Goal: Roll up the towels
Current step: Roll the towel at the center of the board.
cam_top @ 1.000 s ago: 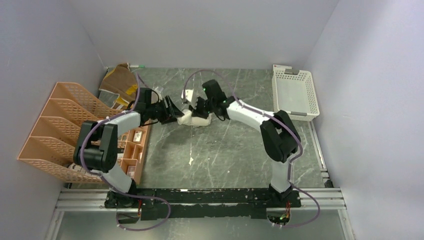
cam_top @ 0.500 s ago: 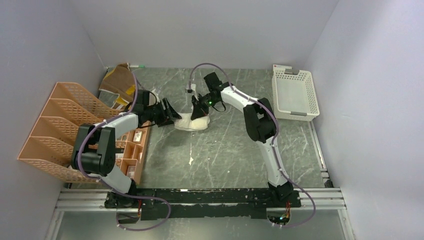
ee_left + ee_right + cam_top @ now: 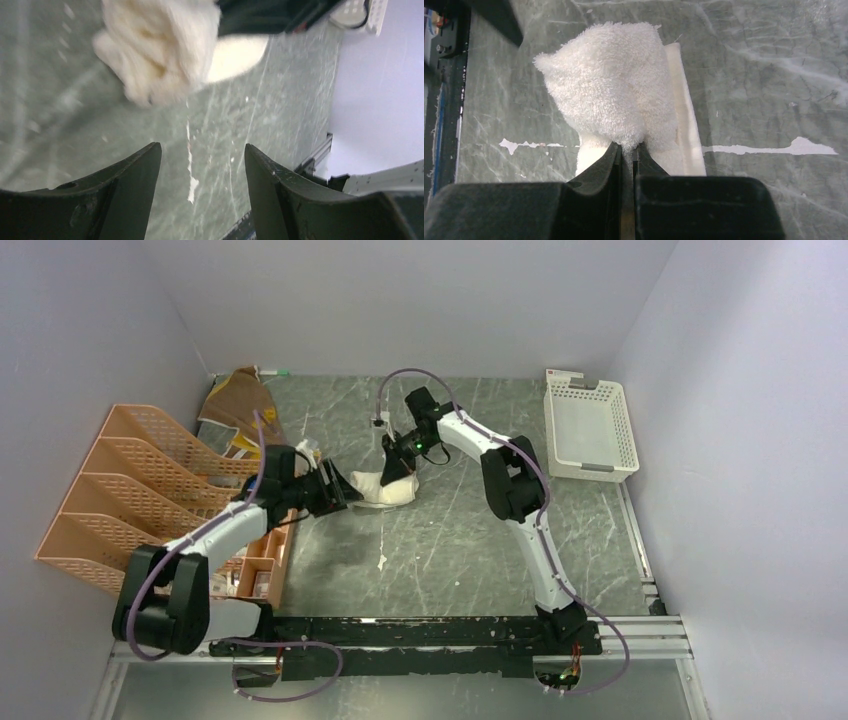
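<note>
Table [image 3: 450,540]: smooth dark marble top. I expect cloth to slide on it rather than bite. Orange file rack [image 3: 110,490] sits along the left edge and the white basket [image 3: 590,425] is far right, both well apart from the work.

Brown towel [image 3: 238,400]: crumpled heap in the far-left corner behind the rack, no gripper near it.

Cream towel [image 3: 609,95]: mid-table, slightly far of centre, between the two grippers. It's thick terry and looks light and completely limp. Part of it is bunched into a lump, with a flat strip lying on the table under it. Not a tidy roll yet, by my read.

Right gripper [image 3: 626,150]: fingers pinched tight on a fold of the cream towel, low down at the base of the lump.
Left gripper [image 3: 200,152]: fingers spread wide with nothing between them, just left of the towel's loose end, not touching.

Handling: zero stiffness, so it should sag and unroll once released. The pile should grip the pads but slip on the marble. Pinch through a full fold or the hem, not the surface loops. For rolling I'd take the leading edge at both ends, one gripper each, with tension across. A single-point grip likely just drags the whole cloth.
</note>
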Robot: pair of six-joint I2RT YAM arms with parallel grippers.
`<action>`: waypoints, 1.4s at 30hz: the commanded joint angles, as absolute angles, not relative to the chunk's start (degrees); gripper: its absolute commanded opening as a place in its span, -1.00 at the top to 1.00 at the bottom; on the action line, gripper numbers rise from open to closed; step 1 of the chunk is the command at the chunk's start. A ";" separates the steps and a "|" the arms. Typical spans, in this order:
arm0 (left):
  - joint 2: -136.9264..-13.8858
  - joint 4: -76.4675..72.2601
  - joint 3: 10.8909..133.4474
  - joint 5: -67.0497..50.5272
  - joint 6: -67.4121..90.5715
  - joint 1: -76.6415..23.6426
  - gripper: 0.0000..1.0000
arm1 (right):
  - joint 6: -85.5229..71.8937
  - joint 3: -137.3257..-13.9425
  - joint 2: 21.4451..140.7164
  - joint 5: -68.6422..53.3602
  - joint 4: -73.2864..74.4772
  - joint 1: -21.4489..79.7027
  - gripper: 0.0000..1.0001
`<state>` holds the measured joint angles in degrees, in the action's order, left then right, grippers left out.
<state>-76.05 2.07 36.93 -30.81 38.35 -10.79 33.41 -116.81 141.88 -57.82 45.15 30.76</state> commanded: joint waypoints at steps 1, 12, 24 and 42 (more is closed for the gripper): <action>-71.93 -1.46 30.94 -24.71 47.80 -18.07 -0.45 | 27.99 -109.94 142.19 -52.50 39.69 31.55 1.00; -72.83 -10.71 31.86 -7.92 57.46 -20.54 -0.98 | 27.11 -104.65 140.11 -52.56 36.65 31.88 1.00; -77.81 -7.87 32.83 5.46 75.07 -28.71 -0.98 | 23.76 -96.19 135.38 -49.08 28.31 31.90 1.00; -84.55 -6.89 35.29 23.82 85.13 -33.59 -0.98 | 23.86 -91.82 132.34 -50.73 26.62 32.03 1.00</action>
